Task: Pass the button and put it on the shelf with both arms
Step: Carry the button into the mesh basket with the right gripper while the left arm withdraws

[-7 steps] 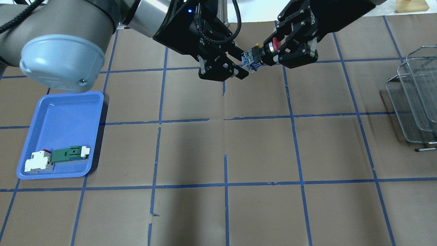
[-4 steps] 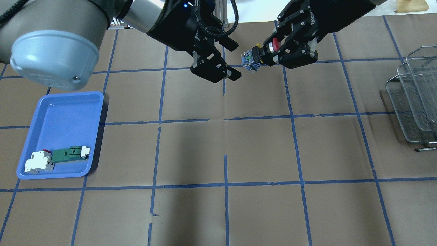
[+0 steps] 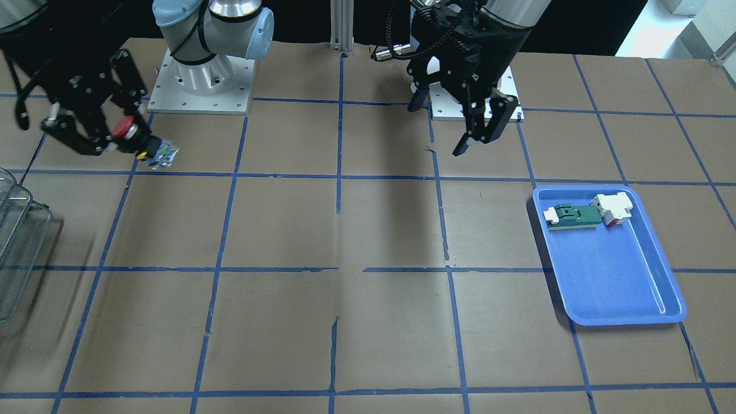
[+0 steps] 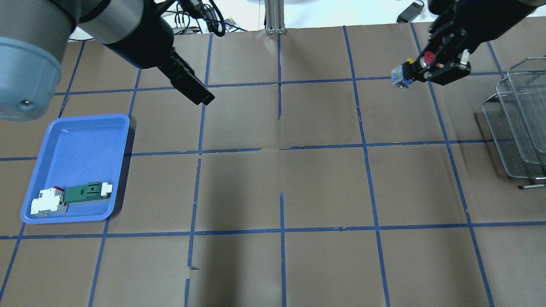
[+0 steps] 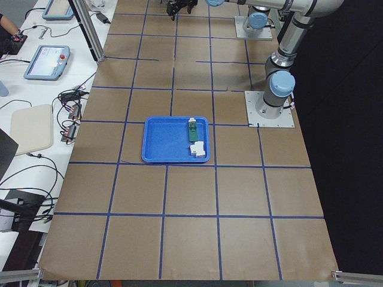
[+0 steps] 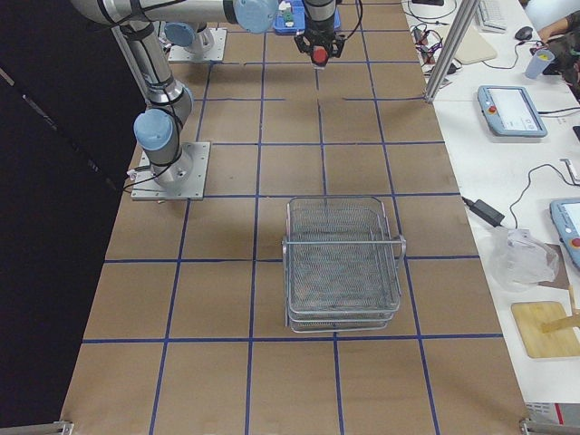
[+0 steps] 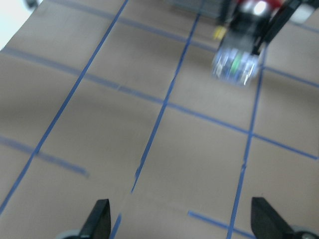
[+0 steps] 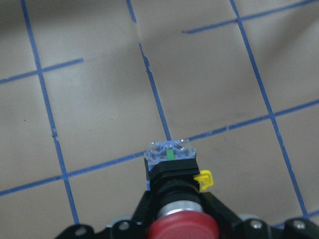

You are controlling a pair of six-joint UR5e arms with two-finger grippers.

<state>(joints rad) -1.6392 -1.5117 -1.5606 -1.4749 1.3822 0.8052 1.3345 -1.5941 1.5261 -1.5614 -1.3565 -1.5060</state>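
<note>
The button (image 4: 410,68), red head, black body, clear block at its rear, is held in the air by my right gripper (image 4: 426,65), which is shut on its head end. It also shows in the front view (image 3: 150,148) and close up in the right wrist view (image 8: 172,172). The right gripper (image 3: 118,133) hangs above the table, left of the wire shelf (image 4: 518,123) and apart from it. My left gripper (image 4: 197,93) is open and empty, far left of the button; its fingertips (image 7: 99,221) stand wide apart in the left wrist view.
A blue tray (image 4: 85,121) lies at the table's left side and holds a green-and-white flat part (image 4: 87,192) and a white block with red (image 4: 47,202). The shelf (image 6: 343,263) stands at the right end. Brown paper with blue tape lines covers the table.
The left gripper let go of the button's rear and drew back to the left. The right gripper carried the button to the right, toward the shelf.
</note>
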